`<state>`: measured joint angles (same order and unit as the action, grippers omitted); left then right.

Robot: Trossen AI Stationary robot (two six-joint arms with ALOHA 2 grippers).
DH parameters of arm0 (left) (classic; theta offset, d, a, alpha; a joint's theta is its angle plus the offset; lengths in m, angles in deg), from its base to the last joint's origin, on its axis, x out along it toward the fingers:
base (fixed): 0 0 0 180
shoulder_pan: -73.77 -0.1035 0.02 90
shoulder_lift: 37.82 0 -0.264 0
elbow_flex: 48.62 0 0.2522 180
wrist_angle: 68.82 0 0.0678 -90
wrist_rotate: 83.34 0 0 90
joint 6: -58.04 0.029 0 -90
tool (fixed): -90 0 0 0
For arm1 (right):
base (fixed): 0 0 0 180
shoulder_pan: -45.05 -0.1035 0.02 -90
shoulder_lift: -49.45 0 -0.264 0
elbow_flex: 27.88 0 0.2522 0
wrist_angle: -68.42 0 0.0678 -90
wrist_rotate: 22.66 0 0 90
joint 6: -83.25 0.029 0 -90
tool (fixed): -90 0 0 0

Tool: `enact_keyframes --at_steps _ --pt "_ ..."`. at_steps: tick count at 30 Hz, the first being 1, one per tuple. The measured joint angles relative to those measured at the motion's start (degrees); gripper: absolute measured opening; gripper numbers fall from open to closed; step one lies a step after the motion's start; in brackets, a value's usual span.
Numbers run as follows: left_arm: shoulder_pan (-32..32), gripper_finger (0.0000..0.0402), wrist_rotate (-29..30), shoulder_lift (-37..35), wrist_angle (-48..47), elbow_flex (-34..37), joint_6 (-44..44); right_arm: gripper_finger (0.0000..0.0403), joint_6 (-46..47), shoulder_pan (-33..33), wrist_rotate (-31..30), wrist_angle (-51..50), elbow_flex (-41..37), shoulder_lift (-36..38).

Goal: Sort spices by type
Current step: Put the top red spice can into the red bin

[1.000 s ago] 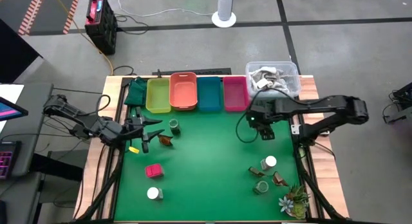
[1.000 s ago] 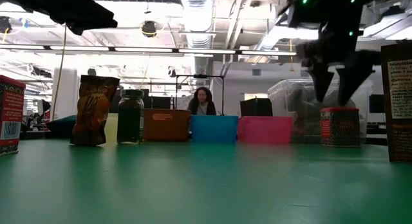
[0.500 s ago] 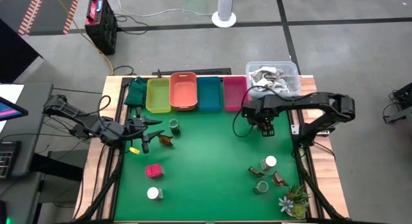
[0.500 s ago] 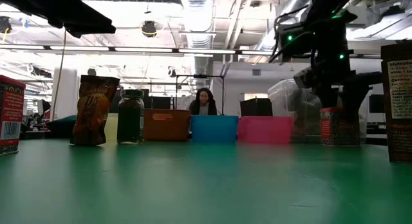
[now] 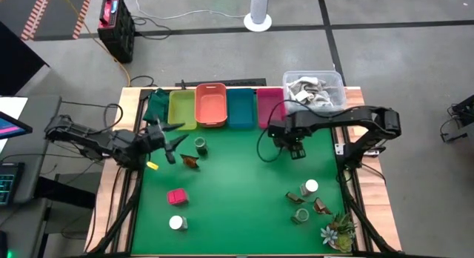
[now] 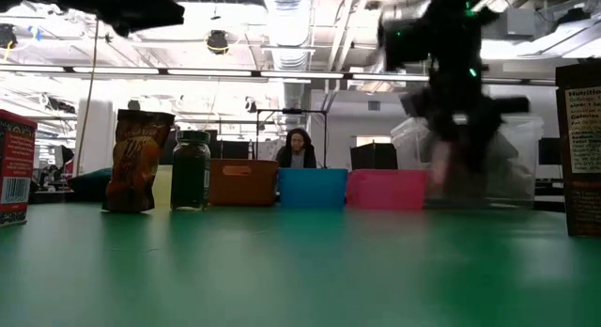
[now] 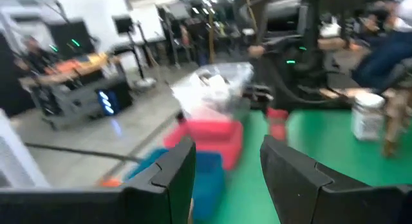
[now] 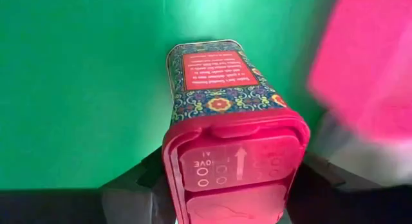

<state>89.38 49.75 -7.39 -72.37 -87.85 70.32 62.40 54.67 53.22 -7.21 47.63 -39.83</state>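
Right gripper (image 5: 295,148): clamped on a pink spice tin (image 8: 225,114), centre-right, just below the pink bin (image 5: 270,108)
Left gripper (image 5: 172,139): fingers apart, empty, left of centre
Progress: bins look empty; pink block (image 5: 176,196), jars and sachets left unsorted on the mat

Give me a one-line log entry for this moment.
right gripper: shut on pink spice tin, beside pink bin | left gripper: open, empty, near green jar

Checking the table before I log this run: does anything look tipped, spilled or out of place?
Nothing stands out. The right end effector holds a pink spice tin above the mat near the pink bin; the other spices sit unspilled.
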Motion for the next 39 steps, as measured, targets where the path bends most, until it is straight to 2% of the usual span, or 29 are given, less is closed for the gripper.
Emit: enact_keyframes --at_steps 6,12,17,24,31,39 --pt "-4.9 0.0164 0.0 0.0 10.9 0.0 8.9 0.0237 -5.2 -0.6 -5.1 1.6 11.5 0.0" --pt "-7.9 0.0164 -0.1 0.1 9.6 0.0 8.1 0.0236 -9.9 1.1 -10.8 2.1 23.8 -3.3" --pt "-8.3 0.0164 -0.1 -0.1 8.4 0.0 7.4 0.0236 -14.7 4.8 -13.2 0.9 33.2 -10.4" --pt "-8.3 0.0164 -0.2 -0.1 6.6 0.0 7.4 0.0236 -15.3 14.5 -13.3 -6.4 45.0 -23.4" --pt "-8.3 0.0164 0.5 -0.5 5.4 0.0 7.8 0.0236 -13.7 21.4 -13.7 -10.8 48.9 -31.2" --pt "-8.3 0.0164 2.7 -3.9 2.1 0.0 8.0 0.0245 -14.1 22.0 -13.3 -13.5 49.0 -34.9"
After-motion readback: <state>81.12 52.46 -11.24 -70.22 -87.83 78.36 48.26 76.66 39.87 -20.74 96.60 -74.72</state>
